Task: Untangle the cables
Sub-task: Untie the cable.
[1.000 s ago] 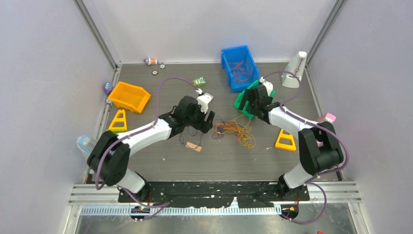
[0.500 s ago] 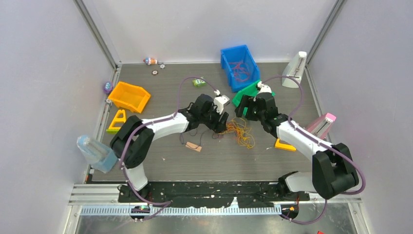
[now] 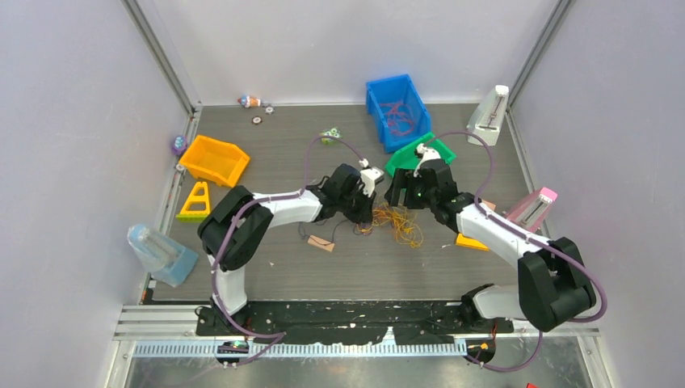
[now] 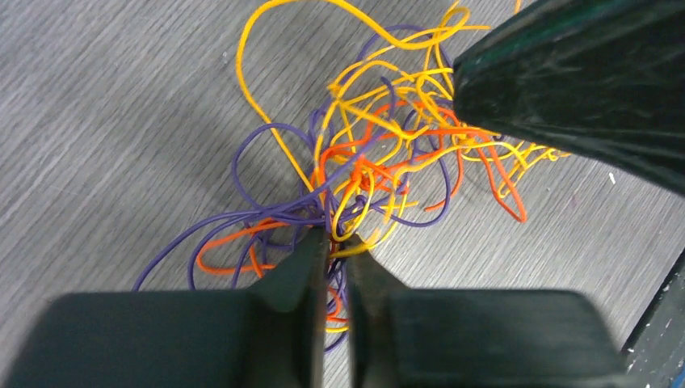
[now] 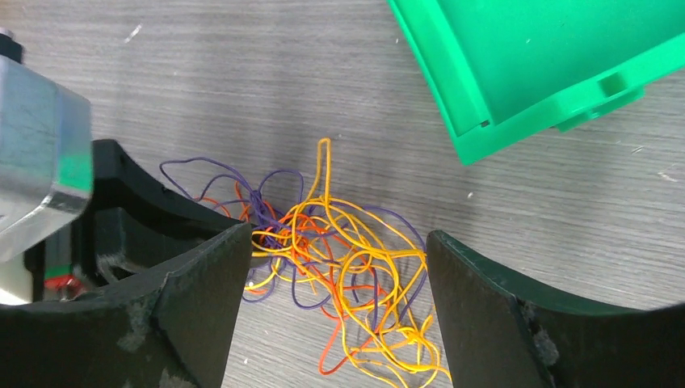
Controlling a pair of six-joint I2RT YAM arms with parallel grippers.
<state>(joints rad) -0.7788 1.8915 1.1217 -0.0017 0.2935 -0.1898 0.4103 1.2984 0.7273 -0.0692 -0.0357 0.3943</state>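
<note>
The cables [image 3: 397,221] lie as one loose tangle of yellow, orange and purple wires on the grey table, between my two arms. In the left wrist view my left gripper [image 4: 338,240] has its jaws pinched on a knot of purple, yellow and orange strands at the near edge of the cables [image 4: 380,153]. From above, the left gripper [image 3: 366,212] sits at the tangle's left side. My right gripper [image 5: 339,242] hangs open over the cables [image 5: 355,267], one finger on each side and apart from the wires. Seen from above, the right gripper [image 3: 402,199] is just behind the tangle.
A green bin [image 3: 420,155] lies right behind the right gripper. A blue bin [image 3: 396,109] with red wires stands at the back, an orange bin [image 3: 214,159] at the left. Yellow triangles [image 3: 196,200] [image 3: 471,240], a tan tag [image 3: 322,242] and a clear container [image 3: 161,255] are nearby.
My left arm has reached right to the tangle and its jaws have closed on the strands. The right arm has come left over the tangle, still open.
</note>
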